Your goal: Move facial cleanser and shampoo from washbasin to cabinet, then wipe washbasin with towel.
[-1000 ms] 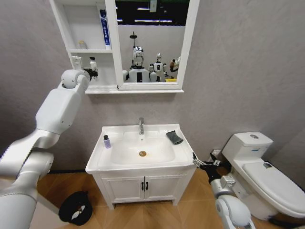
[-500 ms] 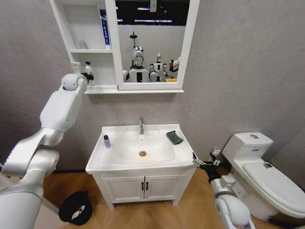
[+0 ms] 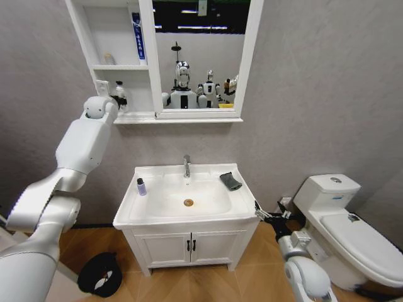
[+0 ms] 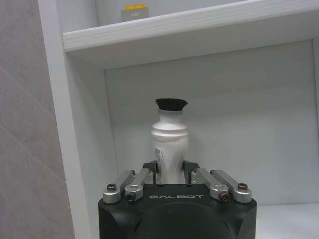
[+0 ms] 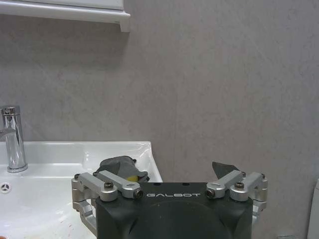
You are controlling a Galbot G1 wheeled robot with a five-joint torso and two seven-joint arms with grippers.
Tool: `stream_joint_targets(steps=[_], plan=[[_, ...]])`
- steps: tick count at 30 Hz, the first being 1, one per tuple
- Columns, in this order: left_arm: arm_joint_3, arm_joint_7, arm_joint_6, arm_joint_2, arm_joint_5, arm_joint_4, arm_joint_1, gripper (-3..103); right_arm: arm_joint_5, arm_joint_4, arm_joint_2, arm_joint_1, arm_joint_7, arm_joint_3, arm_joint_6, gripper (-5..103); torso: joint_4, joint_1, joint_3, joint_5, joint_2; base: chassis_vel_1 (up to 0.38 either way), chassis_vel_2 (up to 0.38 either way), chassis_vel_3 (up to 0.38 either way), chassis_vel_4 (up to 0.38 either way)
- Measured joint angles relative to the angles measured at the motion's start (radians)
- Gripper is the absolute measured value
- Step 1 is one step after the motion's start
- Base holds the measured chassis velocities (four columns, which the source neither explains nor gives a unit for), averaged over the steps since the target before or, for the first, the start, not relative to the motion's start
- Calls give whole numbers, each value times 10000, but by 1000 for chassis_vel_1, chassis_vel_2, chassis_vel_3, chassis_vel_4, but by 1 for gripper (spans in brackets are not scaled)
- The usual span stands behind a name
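Note:
My left gripper [image 3: 118, 99] is raised into the lower open compartment of the white wall cabinet [image 3: 85, 38]. It is shut on a white bottle [image 4: 169, 134] with a black cap, held upright just under the shelf board [image 4: 199, 25]. A small purple bottle [image 3: 141, 186] stands on the left rim of the washbasin [image 3: 189, 217]. The dark grey towel [image 3: 230, 181] lies folded on the back right corner, also seen as the towel [image 5: 117, 167] just beyond my right gripper [image 5: 169, 186]. That gripper [image 3: 267, 217] hangs open, low beside the vanity's right side.
A chrome tap [image 3: 186, 165] stands at the back of the basin. A blue tube [image 3: 136, 36] and a small jar [image 3: 109, 58] occupy the upper shelf. The toilet [image 3: 340, 220] is at the right, and a black object [image 3: 101, 274] lies on the floor at the left.
The left gripper has carried the white bottle slightly left and deeper into the lower cabinet compartment. The right arm has not moved.

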Motion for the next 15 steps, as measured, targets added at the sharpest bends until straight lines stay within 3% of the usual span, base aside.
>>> stream_joint_targets(steps=[7,9,11,15], plan=[[-37,-121,93,25,-24,-41,23,26,-4,18,-35,-26,24,7,19,100,0,0,0,0,0,0,0,0,0],[-44,-160,118,54,-28,-41,23,36,-10,49,-42,-17,23,-29,17,100,0,0,0,0,0,0,0,0,0],[-47,-167,119,64,-29,-41,21,36,-11,56,-42,-13,23,-42,15,100,0,0,0,0,0,0,0,0,0],[-48,-171,122,74,-31,-40,13,53,-20,63,-40,-5,23,-70,12,100,0,0,0,0,0,0,0,0,0]])
